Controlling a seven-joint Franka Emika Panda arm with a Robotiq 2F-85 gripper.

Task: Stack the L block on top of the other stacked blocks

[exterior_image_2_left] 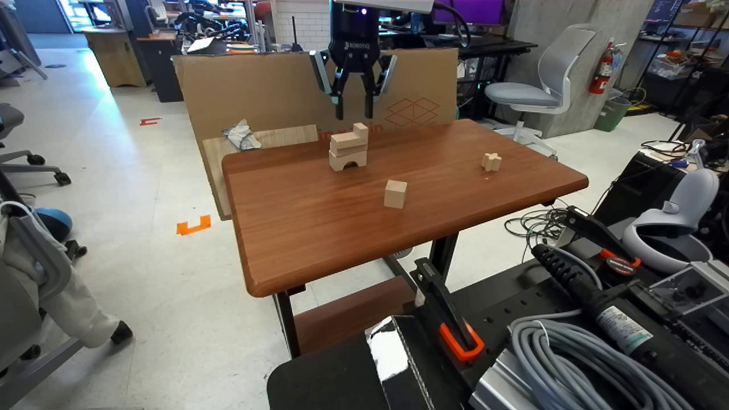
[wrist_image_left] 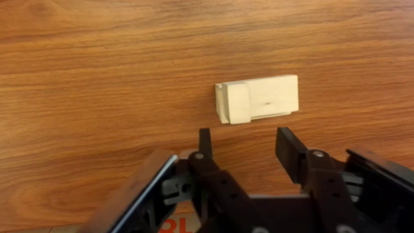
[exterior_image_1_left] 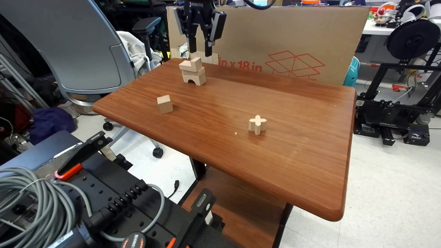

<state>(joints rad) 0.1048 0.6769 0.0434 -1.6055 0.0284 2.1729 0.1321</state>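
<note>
Top middle: gripper [exterior_image_2_left: 354, 108], its jaws spread wide; above center: L block [exterior_image_2_left: 346, 141] sitting on top of the other stacked blocks [exterior_image_2_left: 348, 157]; close to center: small wood cube [exterior_image_2_left: 395, 195]; right of center: plus-shaped wood piece [exterior_image_2_left: 491, 162]; middle: brown table [exterior_image_2_left: 296, 210] under all the blocks

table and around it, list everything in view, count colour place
table: 1, brown, middle of both exterior views
other stacked blocks: 2, pale wood, on the table
L block: 1, pale wood, atop those blocks
cube: 1, pale wood, on the table, unstacked
cross-like piece: 1, pale wood, on the table
cardboard panel: 1, brown, beyond the table
office chairs: at least 2, grey, around the table
3D printer: 1, black, beside the table
clamps: 2, black and orange, exterior foregrounds
cable coil: 1, grey, near the clamps
other clutter: uncounted, mixed colours, elsewhere
gripper: 1, black, open, above the L block
</note>
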